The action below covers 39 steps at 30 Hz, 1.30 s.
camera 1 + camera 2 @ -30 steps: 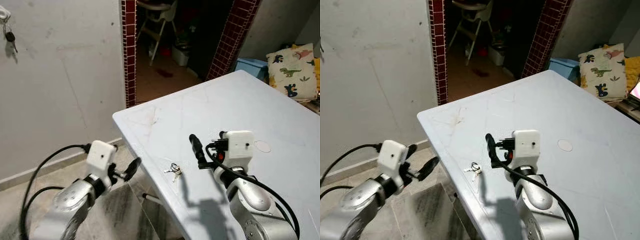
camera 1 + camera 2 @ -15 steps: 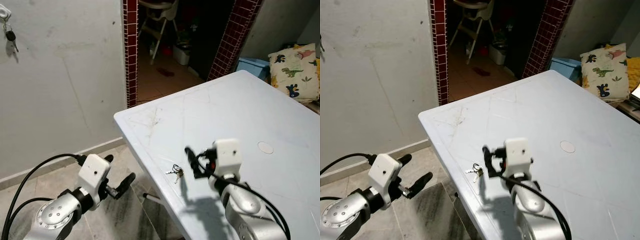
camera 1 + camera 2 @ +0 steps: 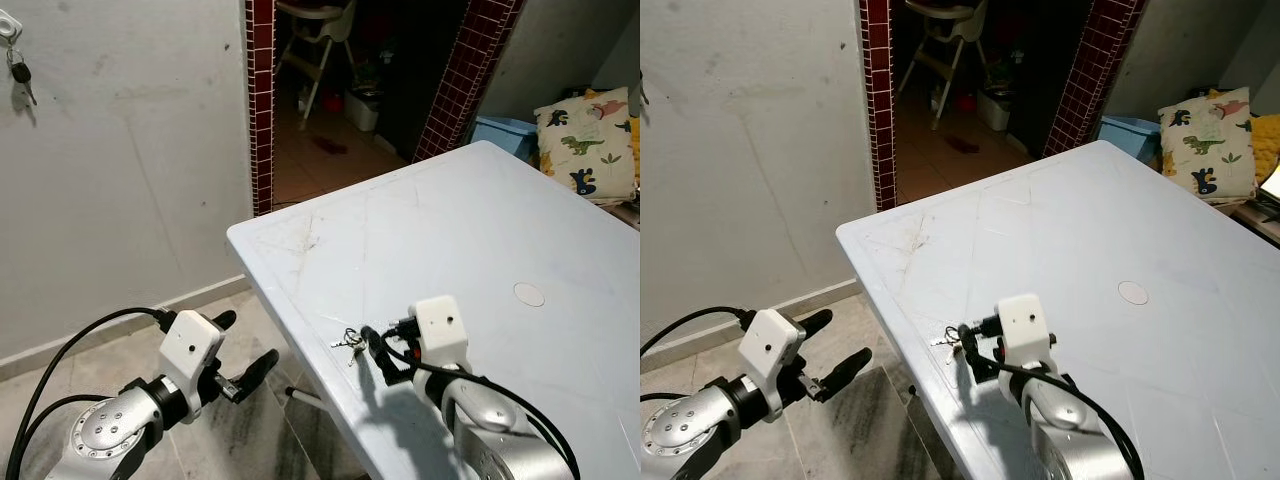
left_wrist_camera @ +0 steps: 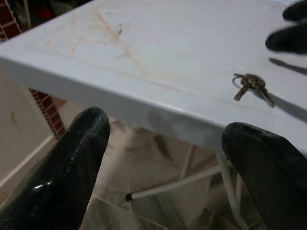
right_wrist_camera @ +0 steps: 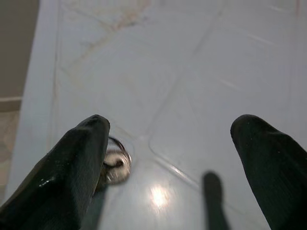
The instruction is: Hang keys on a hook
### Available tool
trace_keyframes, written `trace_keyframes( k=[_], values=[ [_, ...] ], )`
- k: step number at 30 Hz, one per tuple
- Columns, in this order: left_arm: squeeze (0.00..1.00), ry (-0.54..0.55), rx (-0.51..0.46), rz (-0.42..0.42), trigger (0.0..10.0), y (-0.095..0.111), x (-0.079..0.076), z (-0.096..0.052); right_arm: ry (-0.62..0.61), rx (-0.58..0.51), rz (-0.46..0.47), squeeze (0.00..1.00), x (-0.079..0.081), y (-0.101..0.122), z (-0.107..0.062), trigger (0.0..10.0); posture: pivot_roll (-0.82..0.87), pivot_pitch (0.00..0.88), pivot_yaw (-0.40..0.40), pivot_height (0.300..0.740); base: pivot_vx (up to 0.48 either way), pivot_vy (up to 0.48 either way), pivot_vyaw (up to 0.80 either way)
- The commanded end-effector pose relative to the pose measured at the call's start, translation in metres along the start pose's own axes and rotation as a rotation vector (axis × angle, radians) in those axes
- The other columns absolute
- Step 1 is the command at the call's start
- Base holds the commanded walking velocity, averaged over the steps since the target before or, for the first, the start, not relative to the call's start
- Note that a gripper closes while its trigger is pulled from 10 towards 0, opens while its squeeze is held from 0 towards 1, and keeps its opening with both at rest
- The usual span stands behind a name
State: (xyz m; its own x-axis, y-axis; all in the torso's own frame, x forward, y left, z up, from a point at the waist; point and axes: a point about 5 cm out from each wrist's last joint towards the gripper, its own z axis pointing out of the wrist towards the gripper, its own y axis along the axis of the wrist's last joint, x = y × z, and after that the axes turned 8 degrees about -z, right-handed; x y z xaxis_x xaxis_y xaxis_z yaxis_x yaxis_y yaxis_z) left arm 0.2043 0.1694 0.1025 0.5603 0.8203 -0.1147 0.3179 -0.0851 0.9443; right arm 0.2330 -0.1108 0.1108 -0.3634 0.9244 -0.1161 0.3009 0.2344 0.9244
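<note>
— What is the right hand (image 3: 372,352) doing?
— It is hovering low over the pale worktop (image 3: 480,230), fingers spread wide, one fingertip (image 5: 76,163) just beside the keys (image 3: 349,343).
— And where are the keys lying?
— They are lying flat near the worktop's left edge.
— Is the left hand (image 3: 245,360) working too?
— It is hanging beside the worktop over the tiled floor (image 3: 230,430), its fingers parted as well. Another key (image 3: 21,74) is dangling from a hook (image 3: 9,26) on the grey wall (image 3: 130,150).

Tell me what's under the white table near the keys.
Under the white table, beside the keys, a thin white leg strut shows above tiled floor. Further in, the tabletop hides everything.
</note>
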Motion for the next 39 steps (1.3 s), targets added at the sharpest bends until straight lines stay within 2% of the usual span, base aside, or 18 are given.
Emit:
trace_keyframes(
  k=[1, 10, 16, 19, 28, 29, 30, 31, 32, 39],
  values=[
    [0.00, -0.012, -0.013, 0.000, 10.0, 0.002, 0.000, 0.001, 0.017, 0.002, 0.002, 0.00, 0.002, 0.000, 0.003, 10.0, 0.10, 0.011, -0.097, 0.740, 0.000, 0.000, 0.00],
    [0.00, -0.006, -0.022, -0.001, 10.0, 0.001, 0.001, 0.003, 0.074, 0.039, -0.041, 0.00, 0.010, -0.004, 0.007, 10.0, 0.11, 0.007, -0.102, 0.740, 0.000, 0.000, 0.00],
    [0.00, -0.018, -0.022, -0.004, 10.0, 0.001, -0.001, 0.005, 0.126, 0.106, -0.064, 0.00, 0.016, -0.016, 0.010, 10.0, 0.11, 0.003, -0.103, 0.740, 0.000, 0.000, 0.00],
    [0.00, -0.031, -0.020, -0.007, 10.0, 0.001, -0.002, 0.006, 0.148, 0.111, -0.073, 0.00, 0.020, -0.017, 0.012, 10.0, 0.11, 0.001, -0.104, 0.740, 0.000, 0.000, 0.00],
    [0.00, -0.031, -0.028, -0.009, 10.0, 0.001, -0.004, 0.010, 0.145, 0.109, -0.142, 0.00, 0.020, -0.020, 0.022, 10.0, 0.11, 0.000, -0.116, 0.740, 0.000, 0.000, 0.00],
    [0.00, -0.030, -0.029, -0.010, 10.0, 0.001, -0.004, 0.010, 0.141, 0.112, -0.141, 0.00, 0.020, -0.021, 0.023, 9.0, 0.11, 0.000, -0.116, 0.740, 0.000, 0.000, 0.00],
    [0.00, -0.027, -0.030, -0.011, 10.0, 0.001, -0.004, 0.010, 0.130, 0.115, -0.138, 0.00, 0.019, -0.022, 0.023, 4.9, 0.12, 0.000, -0.117, 0.740, 0.000, 0.000, 0.00],
    [0.00, -0.024, -0.031, -0.013, 10.0, 0.001, -0.004, 0.011, 0.118, 0.119, -0.132, 0.00, 0.018, -0.024, 0.024, 1.6, 0.12, 0.000, -0.119, 0.740, 0.000, 0.000, 0.00],
    [0.00, -0.023, -0.032, -0.013, 10.0, 0.001, -0.004, 0.011, 0.123, 0.121, -0.128, 0.00, 0.018, -0.025, 0.024, 0.0, 0.12, 0.000, -0.119, 0.740, 0.000, 0.000, 0.00],
    [0.00, -0.018, -0.034, -0.012, 10.0, 0.002, -0.003, 0.010, 0.113, 0.127, -0.111, 0.00, 0.016, -0.027, 0.026, 0.0, 0.12, 0.000, -0.120, 0.740, 0.000, 0.000, 0.00]
  ],
)
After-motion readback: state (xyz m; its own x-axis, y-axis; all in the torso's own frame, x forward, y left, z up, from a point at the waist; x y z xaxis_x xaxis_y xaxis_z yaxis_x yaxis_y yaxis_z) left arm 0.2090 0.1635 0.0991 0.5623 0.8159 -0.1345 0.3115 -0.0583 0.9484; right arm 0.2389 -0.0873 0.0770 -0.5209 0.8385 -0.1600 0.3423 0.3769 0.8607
